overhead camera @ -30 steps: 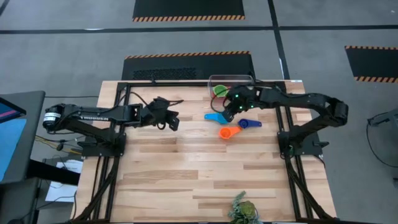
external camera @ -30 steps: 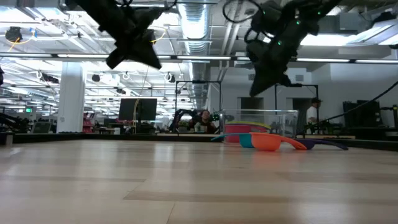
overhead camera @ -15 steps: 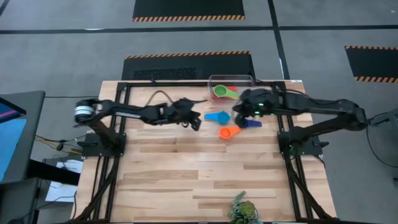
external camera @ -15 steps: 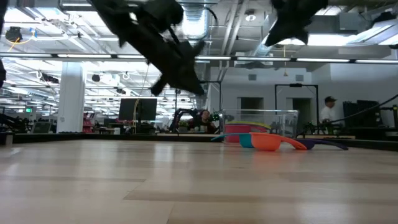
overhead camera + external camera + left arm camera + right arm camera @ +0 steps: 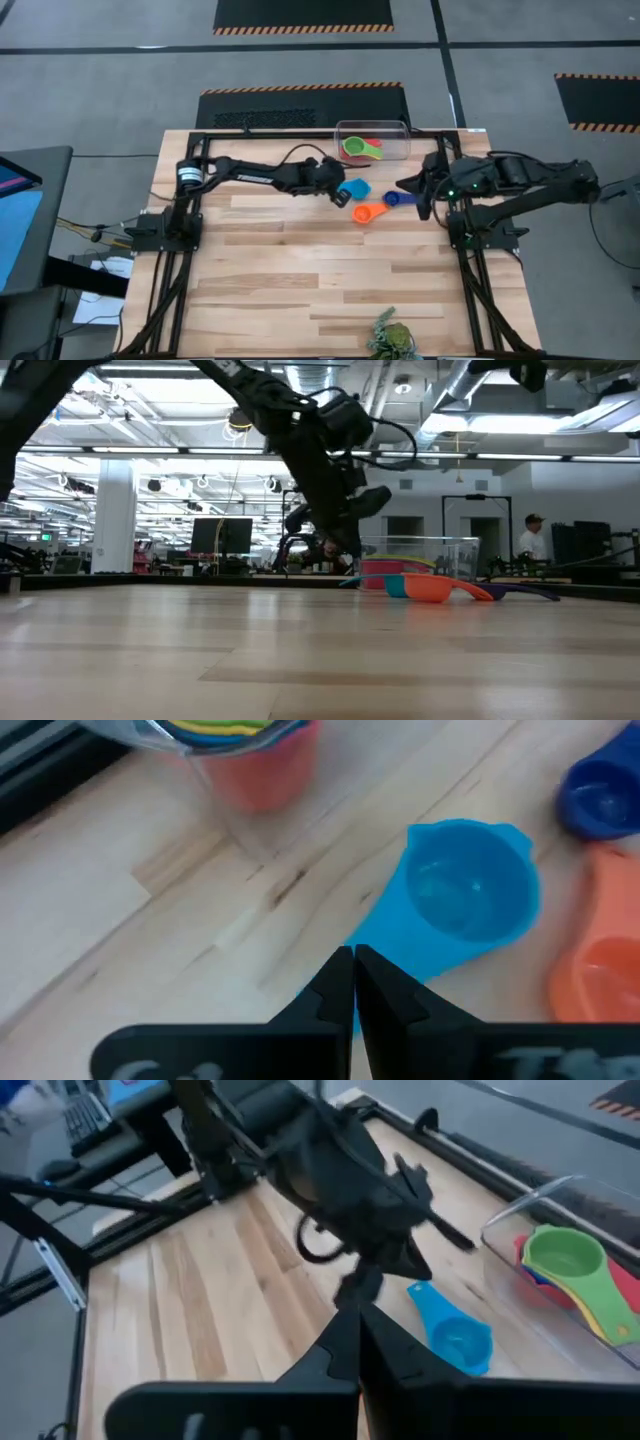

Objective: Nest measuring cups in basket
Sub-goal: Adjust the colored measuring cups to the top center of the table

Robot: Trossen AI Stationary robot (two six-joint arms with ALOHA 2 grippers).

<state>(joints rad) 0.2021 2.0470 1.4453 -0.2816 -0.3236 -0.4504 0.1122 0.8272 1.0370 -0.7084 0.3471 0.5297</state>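
Left wrist view: closed left gripper [image 5: 354, 982] over the light blue plastic measuring cup [image 5: 467, 893] (light, slick, probably), so I'd pinch its flat handle.

A light blue cup [image 5: 353, 188], an orange cup [image 5: 365, 212] and a dark blue cup [image 5: 400, 198] are seen on pale wood table [image 5: 300, 270]; green cup [image 5: 357, 148] over red is shown in the clear basket [image 5: 372, 128]
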